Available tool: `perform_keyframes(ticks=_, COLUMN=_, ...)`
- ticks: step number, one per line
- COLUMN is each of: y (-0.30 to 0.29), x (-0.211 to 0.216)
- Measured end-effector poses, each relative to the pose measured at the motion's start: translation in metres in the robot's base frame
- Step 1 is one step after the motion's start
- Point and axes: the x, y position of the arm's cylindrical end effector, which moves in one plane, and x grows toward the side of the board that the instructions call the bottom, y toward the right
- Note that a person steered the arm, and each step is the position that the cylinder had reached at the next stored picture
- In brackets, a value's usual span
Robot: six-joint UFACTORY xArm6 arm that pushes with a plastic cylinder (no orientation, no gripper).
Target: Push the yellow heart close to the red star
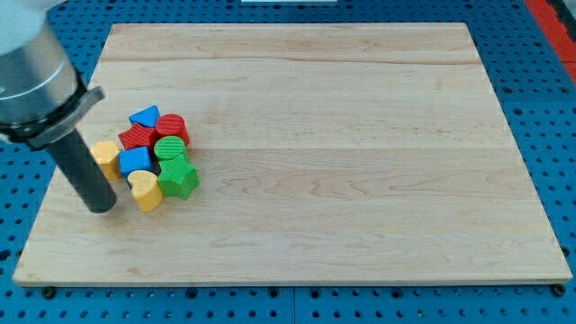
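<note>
The yellow heart [145, 190] lies at the bottom of a tight cluster of blocks at the board's left. The red star [137, 138] is at the cluster's upper left, separated from the heart by a blue block [135, 161]. My tip [102, 207] rests on the board just left of the yellow heart, a small gap between them. The rod rises up and left from it to the grey arm.
The cluster also holds a blue triangle [145, 117], a red cylinder [173, 129], a green cylinder [169, 148], a green star [179, 176] and a yellow block [107, 157]. The wooden board [360, 180] lies on a blue pegboard.
</note>
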Motion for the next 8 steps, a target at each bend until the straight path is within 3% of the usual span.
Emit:
perform_keyframes(ticks=2, y=-0.016, x=-0.041)
perform_keyframes(ticks=4, y=-0.021, x=-0.04)
perform_keyframes(ticks=5, y=-0.067, x=-0.034)
perform_keyframes(ticks=8, y=-0.011, x=-0.08)
